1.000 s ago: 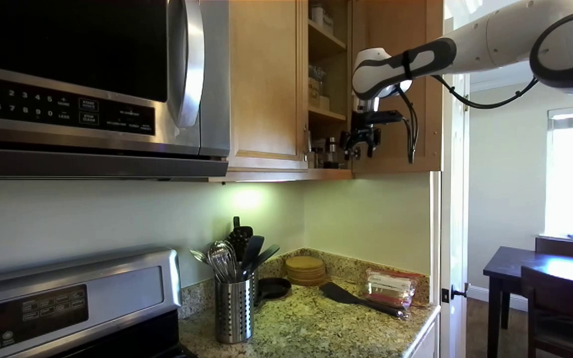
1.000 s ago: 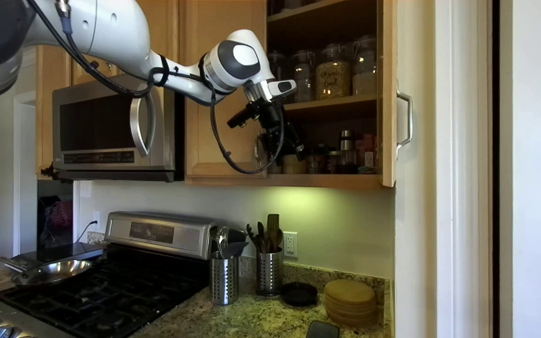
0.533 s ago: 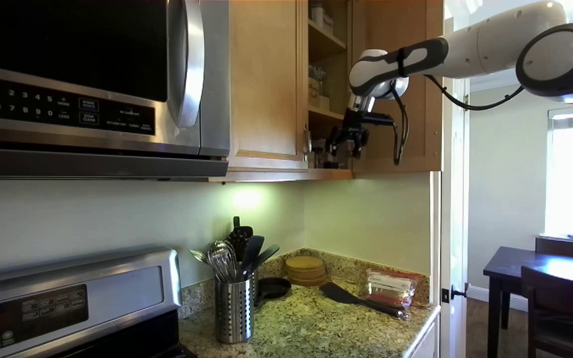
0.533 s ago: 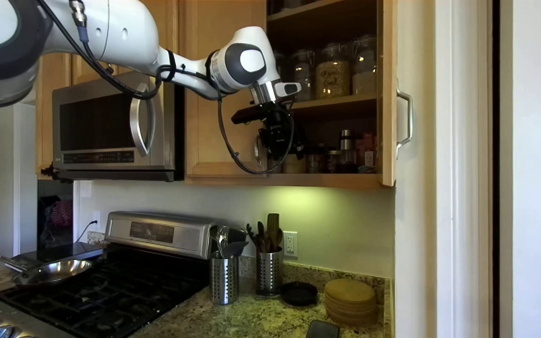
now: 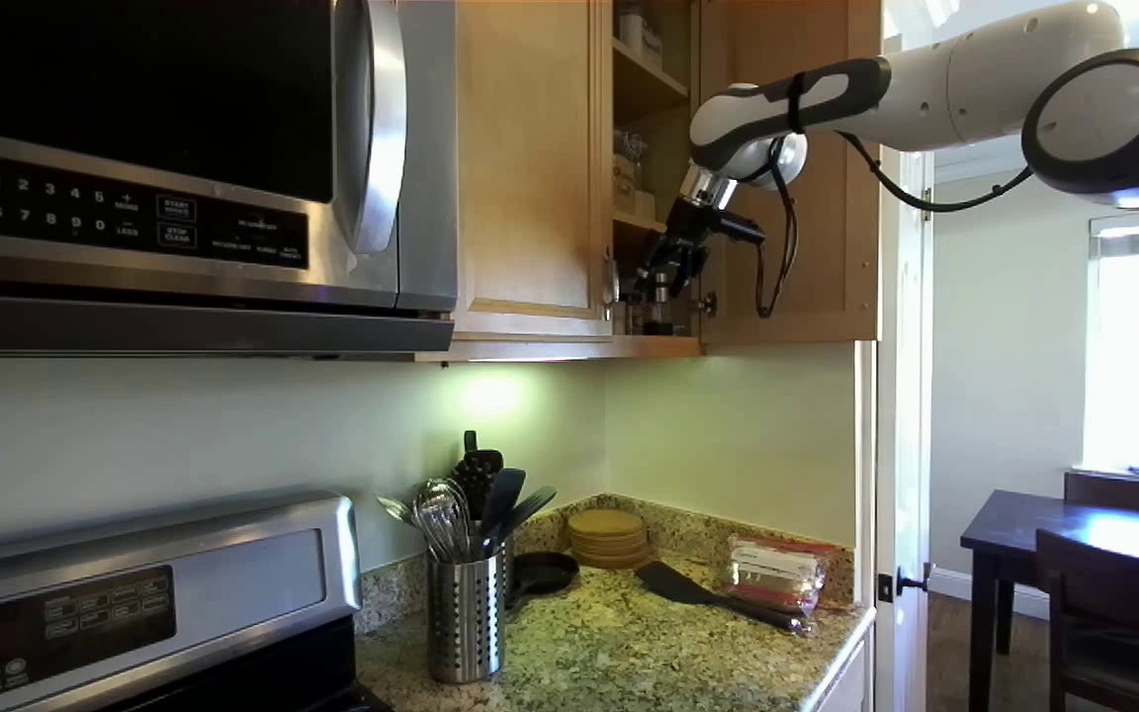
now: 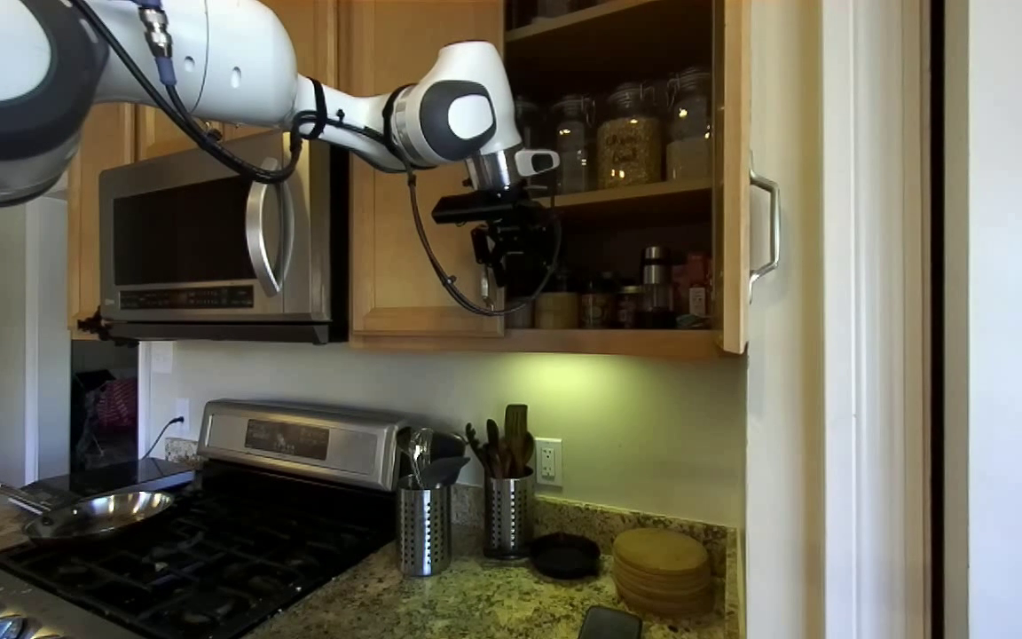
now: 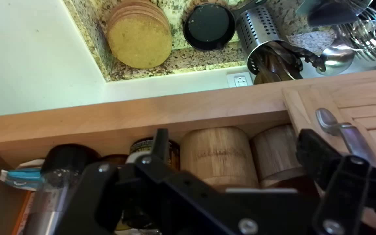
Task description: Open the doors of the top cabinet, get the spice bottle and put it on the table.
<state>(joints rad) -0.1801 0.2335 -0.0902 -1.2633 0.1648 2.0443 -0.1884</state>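
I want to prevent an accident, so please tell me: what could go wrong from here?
The open claw could catch on the silver door handle, which appears close beside it in the wrist view. It might also grasp the wrong item: a wooden container shows between its jaws there. If bumped, that could push its close wooden neighbour.

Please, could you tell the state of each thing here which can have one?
Fingers, spread open
Right cabinet door, open
Left cabinet door, closed
Microwave door, closed
Small dark bottle, upright, perhaps the spice one
Labelled glass jar, filled; lid unclear
Utensil holders, upright, filled
Steel pan, uncovered
Black skillet, uncovered
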